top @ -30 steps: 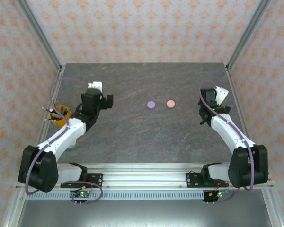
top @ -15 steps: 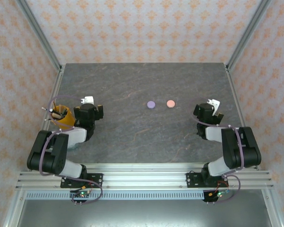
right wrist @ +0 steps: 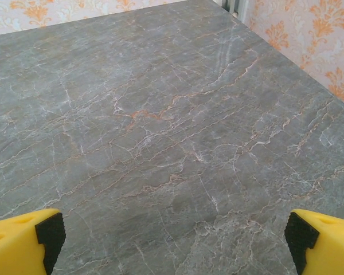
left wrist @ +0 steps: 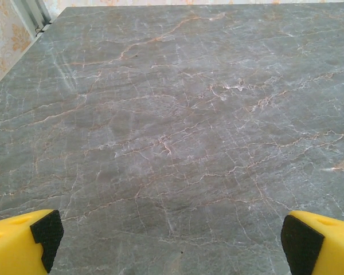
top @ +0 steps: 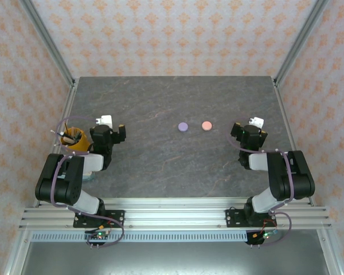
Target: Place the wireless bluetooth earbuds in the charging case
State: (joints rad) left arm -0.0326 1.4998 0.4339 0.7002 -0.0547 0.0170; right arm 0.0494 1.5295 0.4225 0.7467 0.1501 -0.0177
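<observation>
An orange cup stands at the grey table's left edge.

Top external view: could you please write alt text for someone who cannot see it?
A purple round case and a pink round case lie side by side on the marble table. The left gripper and right gripper flank them, arms folded; an orange cup stands left.

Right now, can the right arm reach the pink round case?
Probably yes. The right gripper is open and holds nothing, the pink round case lies a little to its left, and nothing stands between them on the table.
</observation>
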